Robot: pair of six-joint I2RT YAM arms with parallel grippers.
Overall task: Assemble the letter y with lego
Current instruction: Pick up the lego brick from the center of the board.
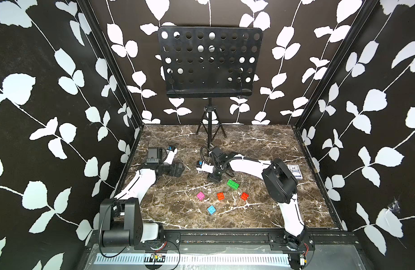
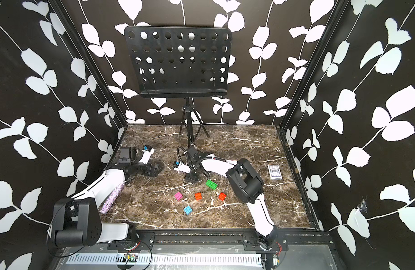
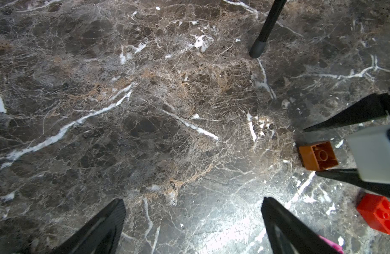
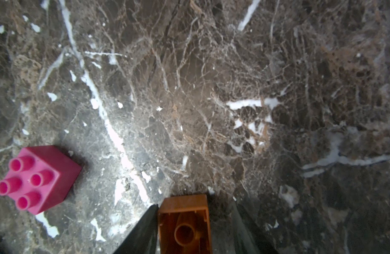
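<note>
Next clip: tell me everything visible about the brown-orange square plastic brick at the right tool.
The brown-orange square plastic brick looks glossy and hard. Its hollow underside, with one round tube, faces both wrist cameras; studs hidden. It lies on the dark marble-look table inside the right tool: one finger touches its side, the other stands apart. The top views do not show it.

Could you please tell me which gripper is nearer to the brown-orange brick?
Right. The right gripper straddles the brown-orange brick, a gap showing on one side. The left gripper hangs open over bare marble tabletop, well apart from it.
</note>
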